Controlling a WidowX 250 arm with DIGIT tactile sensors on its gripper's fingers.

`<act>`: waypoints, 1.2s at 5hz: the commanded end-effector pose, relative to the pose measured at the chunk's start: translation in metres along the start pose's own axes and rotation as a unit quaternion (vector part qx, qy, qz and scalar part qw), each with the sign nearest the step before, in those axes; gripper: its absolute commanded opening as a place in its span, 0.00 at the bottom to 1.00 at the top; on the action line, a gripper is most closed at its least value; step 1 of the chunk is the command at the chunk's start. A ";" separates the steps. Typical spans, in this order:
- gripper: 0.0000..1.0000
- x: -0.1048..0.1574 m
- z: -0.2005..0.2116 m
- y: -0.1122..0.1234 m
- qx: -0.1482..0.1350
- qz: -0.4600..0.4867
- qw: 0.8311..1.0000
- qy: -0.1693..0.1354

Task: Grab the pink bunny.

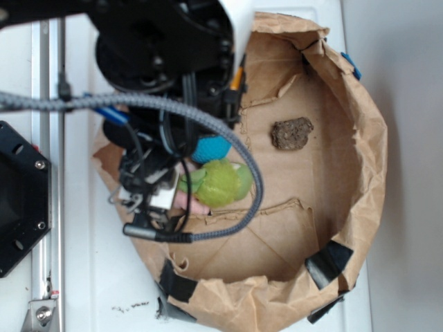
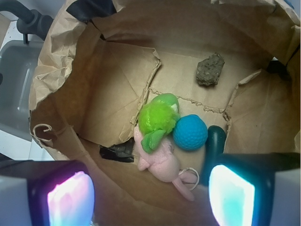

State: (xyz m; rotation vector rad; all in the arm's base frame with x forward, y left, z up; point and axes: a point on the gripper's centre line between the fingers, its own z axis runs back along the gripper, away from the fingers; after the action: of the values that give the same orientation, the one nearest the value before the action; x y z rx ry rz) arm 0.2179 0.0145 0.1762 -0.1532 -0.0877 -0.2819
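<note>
Hovering over the torn paper bag [image 2: 113,80], the gripper [image 2: 150,195] has its jaws apart and empty. The pink bunny [image 2: 162,162] lies on the bag floor, its upper part tucked under the lime-green plush [image 2: 157,120], just beside the blue ball [image 2: 190,133]. It looks soft and light; pinching the exposed plump body seems safest, clear of the thin white ring [image 2: 190,175].

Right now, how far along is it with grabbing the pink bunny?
Done: the gripper is above the paper bag, jaws spread.
In hand: nothing; the pink bunny lies on the bag floor, untouched, partly under the green plush, beside the blue ball.
Left: lower, close on the bunny, lift.
</note>
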 end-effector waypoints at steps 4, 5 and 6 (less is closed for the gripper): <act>1.00 0.002 0.007 -0.001 0.007 0.000 1.000 -0.013; 1.00 0.014 -0.013 0.002 0.003 -0.002 1.000 -0.014; 1.00 0.020 -0.027 0.005 0.012 0.006 1.000 -0.002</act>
State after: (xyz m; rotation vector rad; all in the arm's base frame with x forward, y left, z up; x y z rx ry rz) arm 0.2385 0.0137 0.1438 -0.1343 -0.0665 -0.2586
